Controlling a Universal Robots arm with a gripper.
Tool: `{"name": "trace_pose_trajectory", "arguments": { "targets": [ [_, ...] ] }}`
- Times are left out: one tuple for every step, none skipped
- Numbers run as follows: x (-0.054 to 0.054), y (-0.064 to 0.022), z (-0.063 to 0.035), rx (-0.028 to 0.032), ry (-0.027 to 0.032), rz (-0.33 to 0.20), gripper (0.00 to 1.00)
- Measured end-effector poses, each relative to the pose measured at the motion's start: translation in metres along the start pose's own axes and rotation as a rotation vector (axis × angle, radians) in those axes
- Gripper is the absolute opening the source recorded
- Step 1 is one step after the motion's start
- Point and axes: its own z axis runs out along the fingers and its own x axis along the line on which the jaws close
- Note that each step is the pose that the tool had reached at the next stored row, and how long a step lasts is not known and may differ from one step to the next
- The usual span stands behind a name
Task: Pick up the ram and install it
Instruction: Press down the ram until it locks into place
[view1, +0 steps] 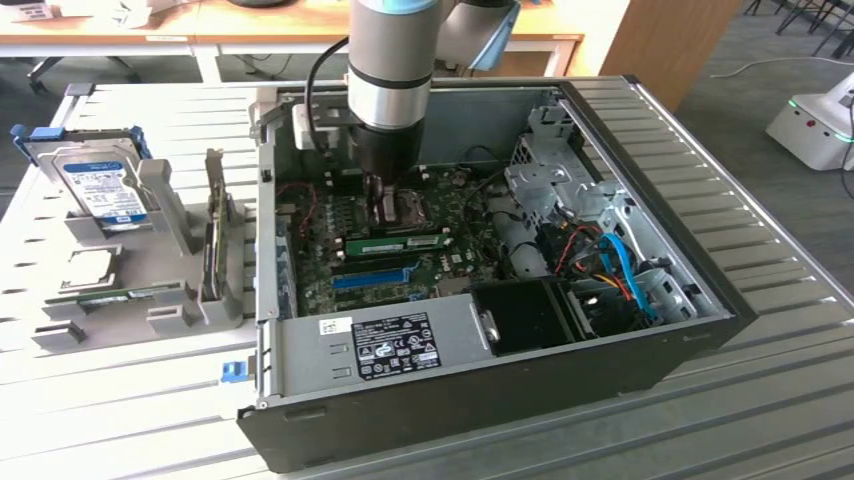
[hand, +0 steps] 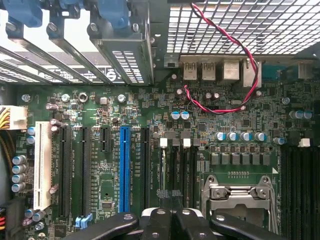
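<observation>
We take this for a robotics lab or workshop: an opened computer case (view1: 507, 300) sits on a slatted metal bench (view1: 120, 400), wooden desks (view1: 267, 40) stand behind, and a white mobile robot (view1: 817, 120) waits on the carpeted floor (view1: 747, 70).

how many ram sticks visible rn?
2. One ram lies in the grey holder outside the case; another sits on the motherboard by the gripper. The arm may hide more.
</observation>
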Motion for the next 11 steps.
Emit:
{"name": "trace_pose_trajectory", "arguments": {
  "targets": [
    [0.0, 0.0, 0.0002, 0.0, -0.0001, 0.0, 0.1],
    [0.0, 0.0, 0.0006, 0.0002, -0.0004, 0.0, 0.1],
    [0.0, -0.0001, 0.001, 0.0001, -0.0003, 0.0, 0.1],
    [0.0, 0.0, 0.0013, 0.0, 0.0, 0.0, 0.1],
    [0.0, -0.0001, 0.0016, 0.0, -0.0001, 0.0, 0.1],
    [0.0, -0.0001, 0.002, 0.0, -0.0001, 0.0, 0.1],
    [0.0, -0.0001, 0.0022, 0.0, 0.0001, 0.0, 0.1],
    [0.0, -0.0001, 0.0026, 0.0, 0.0, 0.0, 0.1],
    [0.0, -0.0001, 0.0029, 0.0, 0.0, 0.0, 0.1],
    [0.0, -0.0001, 0.0033, 0.0, 0.0, 0.0, 0.1],
    [0.0, -0.0001, 0.0036, 0.0, 0.0, 0.0, 0.1]
  ]
}}
